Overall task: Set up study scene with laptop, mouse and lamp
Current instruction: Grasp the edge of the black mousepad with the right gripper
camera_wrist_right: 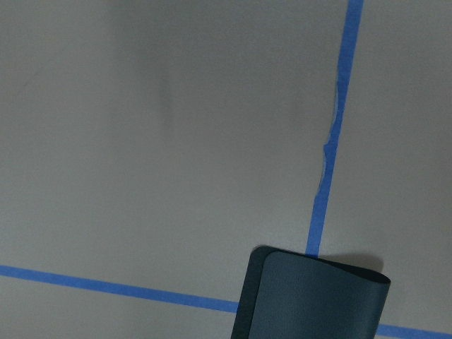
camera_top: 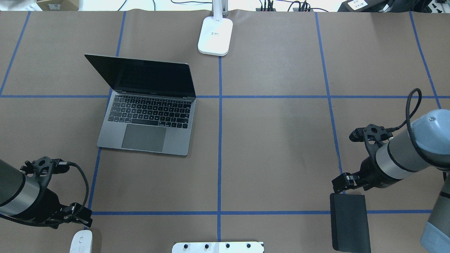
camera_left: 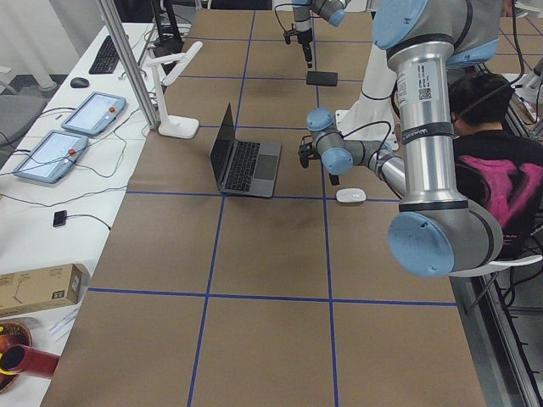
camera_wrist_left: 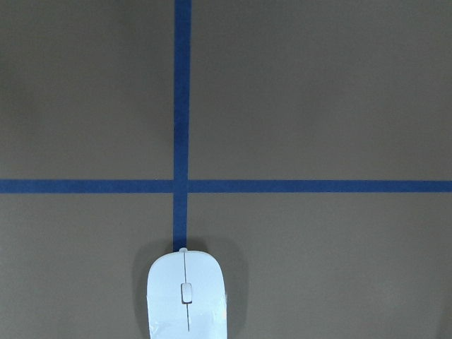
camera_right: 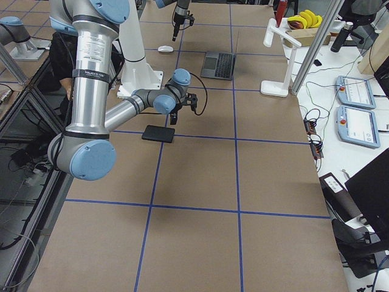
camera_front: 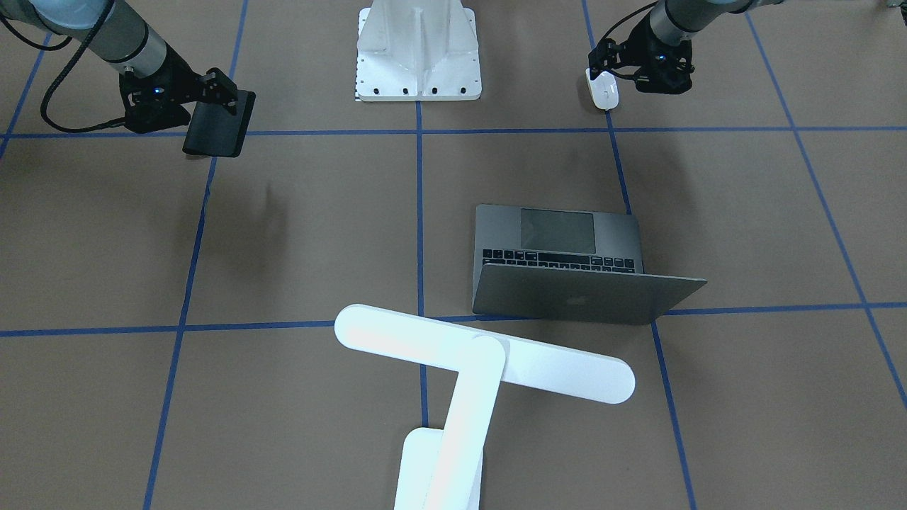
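Mouse (camera_front: 604,91) beside downward-pointing left tool (camera_front: 665,83)

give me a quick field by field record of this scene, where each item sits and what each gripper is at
laptop: open, screen towards the robot, on the robot's left half of the table
lamp: upright at the far edge, centre
mouse: flat on the table, near edge, no fingers on it
mat: black, near edge, robot's right
left gripper: just above the mouse, open or shut unclear
right gripper: at the mat's far end, not touching it
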